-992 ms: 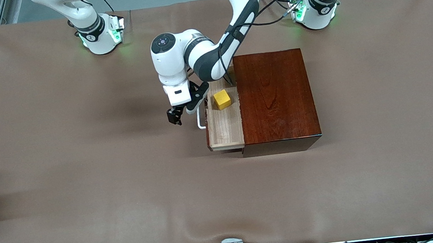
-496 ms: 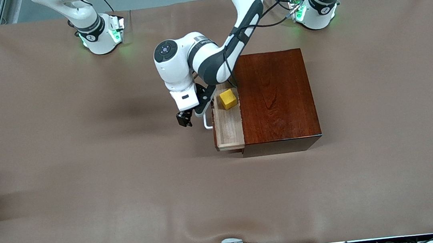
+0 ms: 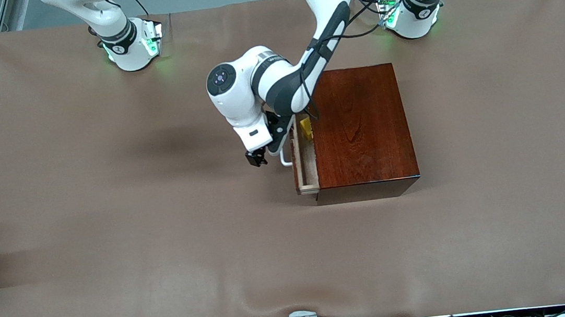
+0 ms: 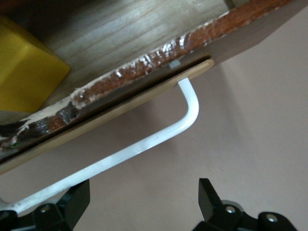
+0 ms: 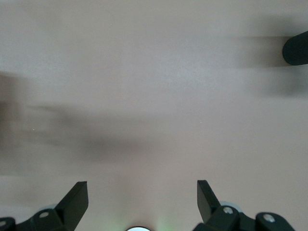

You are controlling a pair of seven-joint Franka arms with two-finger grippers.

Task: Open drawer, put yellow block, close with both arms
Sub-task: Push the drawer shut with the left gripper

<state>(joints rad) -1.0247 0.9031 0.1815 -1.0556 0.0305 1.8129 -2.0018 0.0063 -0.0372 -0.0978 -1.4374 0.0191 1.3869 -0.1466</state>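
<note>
One drawer (image 3: 305, 166), nearly shut in its box (image 3: 361, 129), yellow block (image 3: 305, 127) inside. My left gripper (image 3: 257, 158), fingers spread, sits at the white handle (image 3: 286, 158), toward the right arm's end. My right gripper (image 5: 139, 202) waits spread over bare table.

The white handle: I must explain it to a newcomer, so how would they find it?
Find the glossy reddish-brown wooden box on the brown table. Its pale wood drawer sticks out toward the right arm's end. The white U-shaped bar handle on the drawer's front is the only white fitting there, beside the left hand.
</note>
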